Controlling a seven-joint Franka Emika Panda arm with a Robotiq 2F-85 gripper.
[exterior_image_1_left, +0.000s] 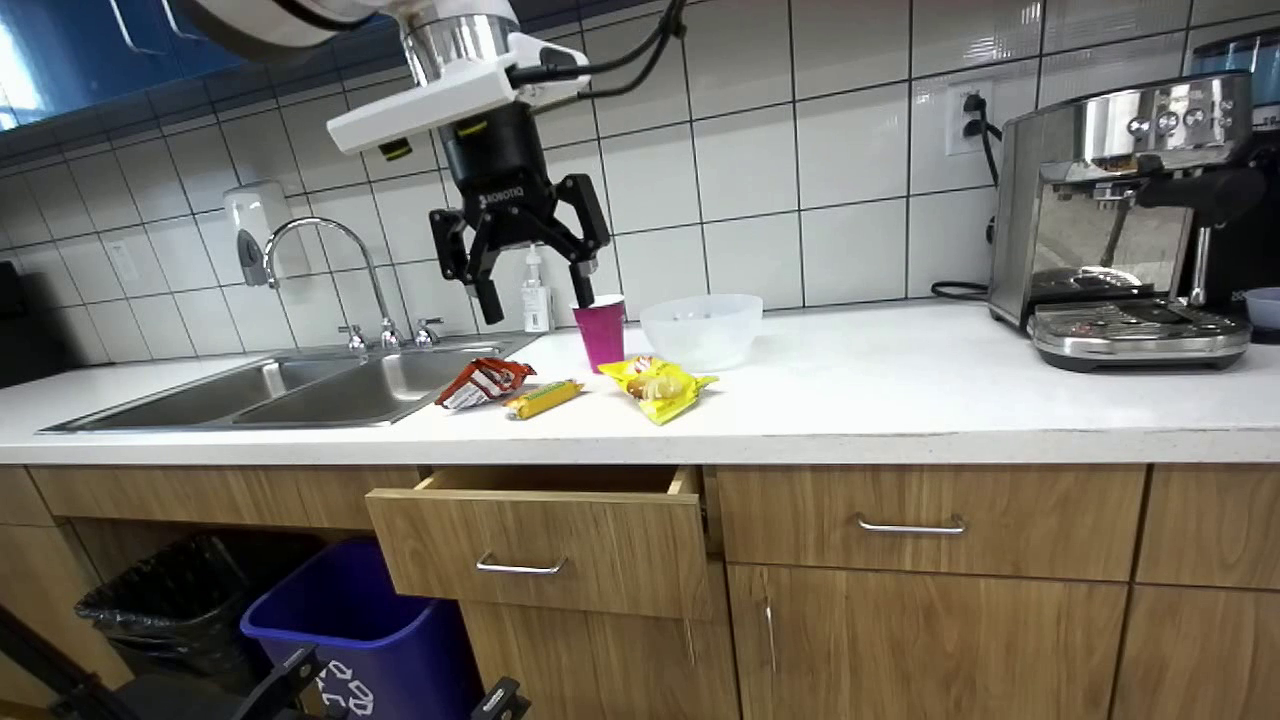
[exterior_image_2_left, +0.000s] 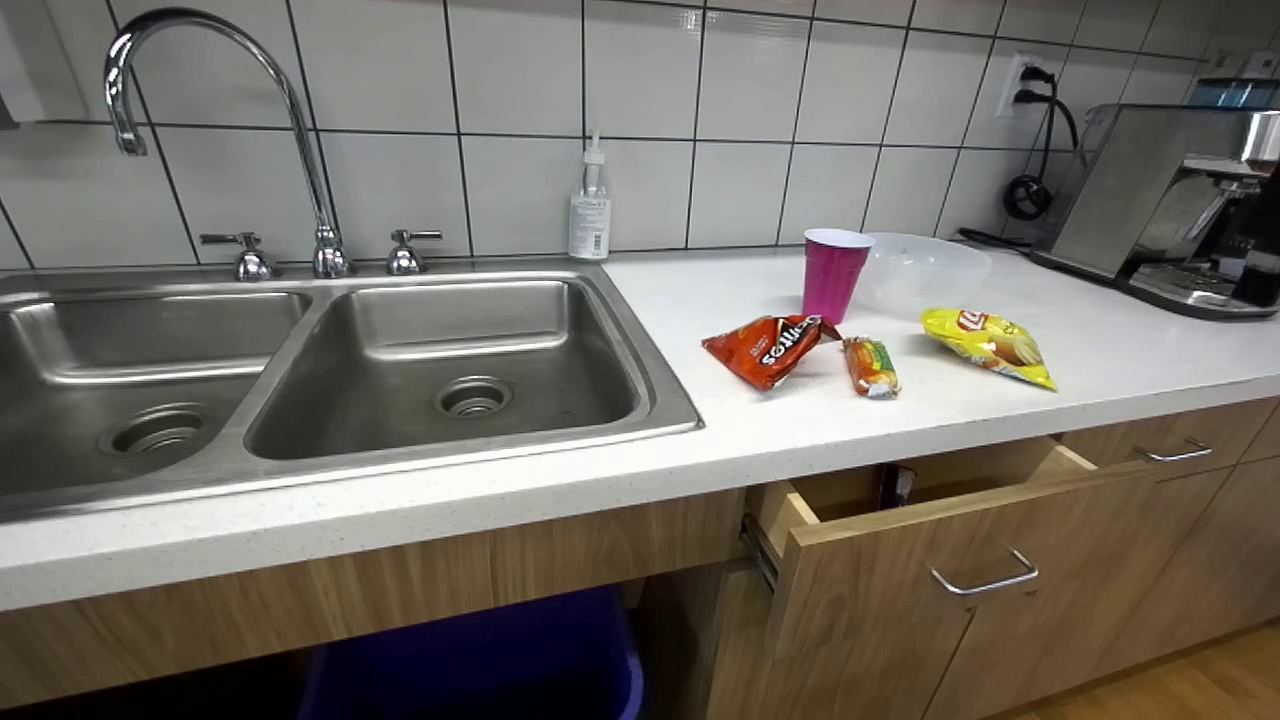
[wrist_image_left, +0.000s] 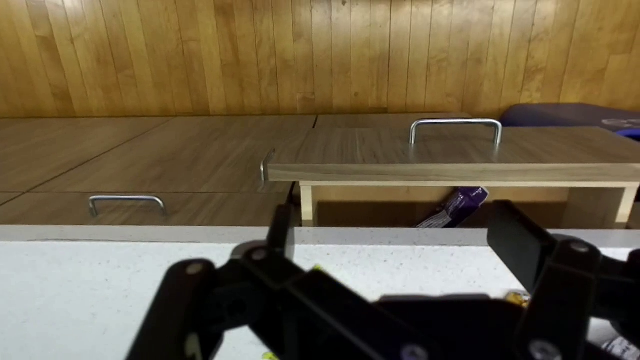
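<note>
Magenta and upright, the cup (exterior_image_1_left: 602, 338) stands on its base near the centre of the frame in an exterior view, just beside the translucent bowl (exterior_image_1_left: 703, 332). The gripper (exterior_image_1_left: 536, 302) hangs above the counter (exterior_image_1_left: 860, 375), its jaws wide apart, so nothing is held; one of them overlaps the cup's rim, though depth is hard to judge and contact cannot be told. Right of centre in an exterior view, the red bag (exterior_image_2_left: 766, 352), small packet (exterior_image_2_left: 871, 369) and yellow bag (exterior_image_2_left: 990, 348) lie slumped, presumably because soft wrappers would not stand alone. The drawer (exterior_image_2_left: 880, 565) at lower right is pulled out, which lays its inside open; in the wrist view a purple wrapper (wrist_image_left: 457, 206) lies slanted within, partly hidden by the counter's edge.
</note>
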